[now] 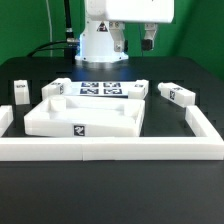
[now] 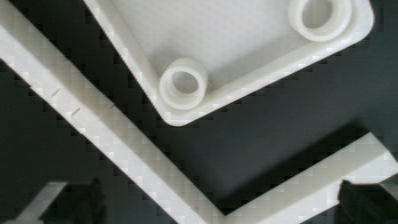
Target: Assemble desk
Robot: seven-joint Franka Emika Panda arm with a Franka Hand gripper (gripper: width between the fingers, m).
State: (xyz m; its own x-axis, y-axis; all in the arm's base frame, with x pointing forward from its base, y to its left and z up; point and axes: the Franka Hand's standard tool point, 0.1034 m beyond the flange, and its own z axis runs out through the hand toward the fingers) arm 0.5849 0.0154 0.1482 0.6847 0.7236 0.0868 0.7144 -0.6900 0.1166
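Note:
The desk's white tray-like top [image 1: 85,117] lies in the middle of the black table with its rim up. In the wrist view two corners of the top [image 2: 231,50] show, with a round socket [image 2: 185,85] in each. Short white tagged legs lie around it: two at the exterior view's left [image 1: 20,93] [image 1: 57,90] and two at its right [image 1: 137,90] [image 1: 177,95]. My gripper [image 1: 135,42] hangs high above the back of the table, open and holding nothing. Its dark fingertips [image 2: 63,205] show wide apart at the edge of the wrist view.
A long low white border rail [image 1: 110,150] runs along the front and up both sides [image 1: 205,125]; its corner [image 2: 205,190] shows in the wrist view. The marker board [image 1: 100,88] lies flat behind the top. The robot's base [image 1: 95,45] stands at the back.

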